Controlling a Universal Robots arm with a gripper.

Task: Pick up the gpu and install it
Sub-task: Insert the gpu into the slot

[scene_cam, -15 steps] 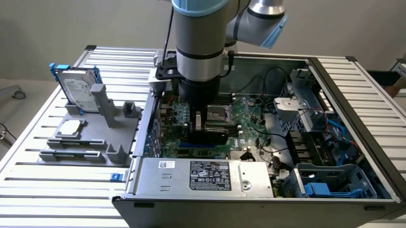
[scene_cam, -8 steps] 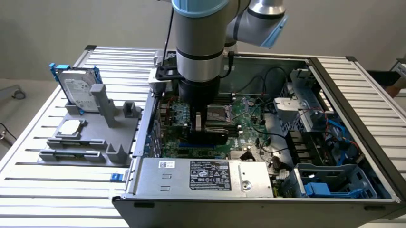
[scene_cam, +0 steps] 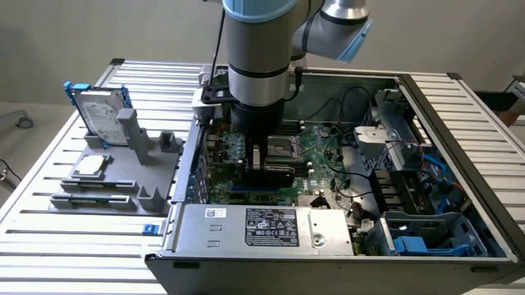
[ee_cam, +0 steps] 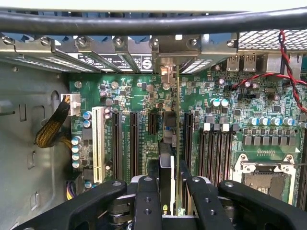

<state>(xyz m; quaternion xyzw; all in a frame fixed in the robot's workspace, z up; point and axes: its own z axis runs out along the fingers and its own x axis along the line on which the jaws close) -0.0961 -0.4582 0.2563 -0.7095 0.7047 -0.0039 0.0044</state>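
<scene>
Green-edged gpu (scene_cam: 277, 171) is pinched upright in the half-closed gripper (ee_cam: 168, 186), right over a motherboard (ee_cam: 139, 96) slot, bracket toward the case's (ee_cam: 38, 53) slot-cover wall. Guessing that's so it drops straight in.

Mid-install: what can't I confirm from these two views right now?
- Whether the gpu is seated in its slot: exterior view, the arm and the card itself cover the contact edge.
- Same contact edge, wrist view: the card is seen edge-on and the gripper blocks its near end.
- What lies under the power supply: exterior view, its casing covers it.
</scene>
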